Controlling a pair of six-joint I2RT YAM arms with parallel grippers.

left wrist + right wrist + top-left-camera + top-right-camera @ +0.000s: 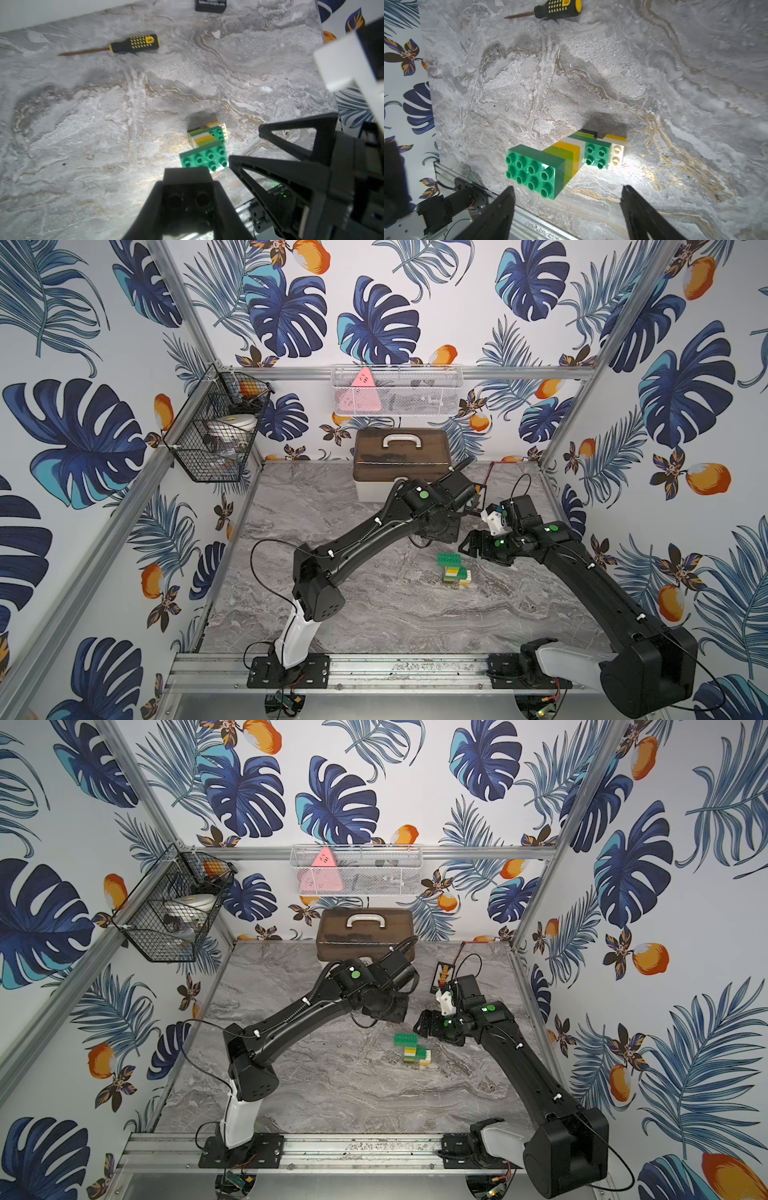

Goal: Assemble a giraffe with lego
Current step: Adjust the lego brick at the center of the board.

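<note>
Nearby, the giraffe [454,568] stands upright on the marble tabletop [374,622], its dark green crosspiece [535,170] on top. Just beyond it the right gripper [568,188] hangs with its jaws spread wide and empty, while the left gripper [188,182] has its jaws pinched on a black brick [188,197]. Farther back a screwdriver [135,44] with a black-and-yellow handle lies flat, well apart from the giraffe.

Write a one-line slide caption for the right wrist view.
Right gripper, jaws open, facing the studded green head of the striped giraffe on the marble table; a screwdriver lies beyond.
</note>
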